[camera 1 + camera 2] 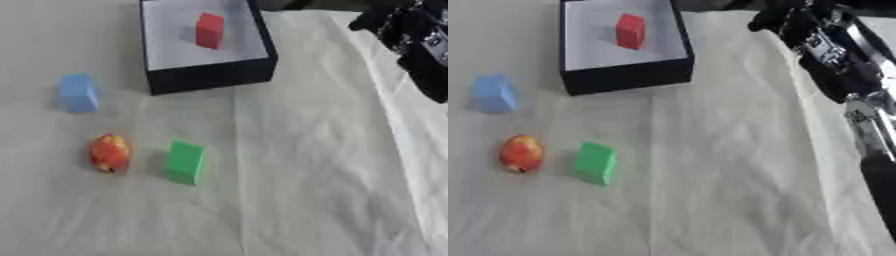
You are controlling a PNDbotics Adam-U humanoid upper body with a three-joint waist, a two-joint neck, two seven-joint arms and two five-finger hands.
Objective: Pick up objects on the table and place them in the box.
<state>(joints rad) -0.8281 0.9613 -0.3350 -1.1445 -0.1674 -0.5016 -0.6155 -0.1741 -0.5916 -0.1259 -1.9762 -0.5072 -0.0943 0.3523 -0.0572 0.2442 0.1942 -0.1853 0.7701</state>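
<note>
Red block (209, 30) lying inside the black box (210, 76) at upper centre, blue block (78, 93) at left, apple-like fruit (109, 152) and green block (185, 162) lower left on white cloth (324, 165), my right hand (811, 30) upper right, fingers' state I cannot tell.

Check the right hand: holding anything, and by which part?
Nothing is held. The right hand hangs empty right of the box; the red block already lies inside.
</note>
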